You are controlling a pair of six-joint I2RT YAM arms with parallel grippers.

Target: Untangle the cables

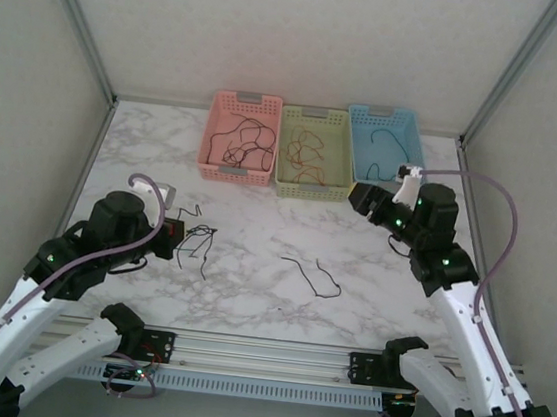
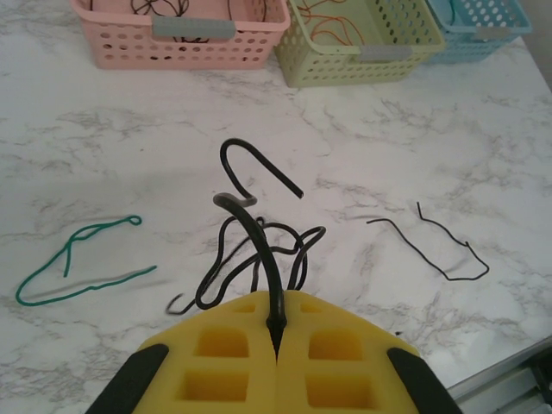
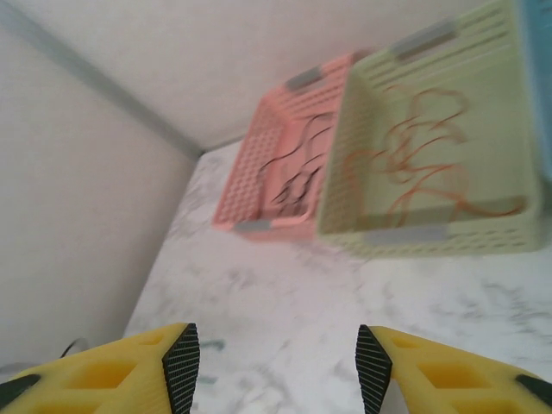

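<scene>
Marbled white table [image 1: 248, 301], boxed by pale walls [image 1: 278, 37], carries three baskets [image 1: 313, 185]; left gripper [image 2: 278, 310] pinches a black cable [image 2: 261, 246], right gripper [image 3: 277, 366] is partly open.

Soft, even overhead light washes the white marbled counter [image 1: 252, 266], bright but free of glare, and shadows beneath the arms are faint. In the left wrist view, focus is crisp and the black cable [image 2: 266, 259] throws only a pale grey shadow. The right wrist view is blurred beyond the gripper: the pink basket [image 3: 276, 164] and green basket [image 3: 431, 147] smear, but the right claw [image 3: 278, 358] is sharp-edged.
</scene>
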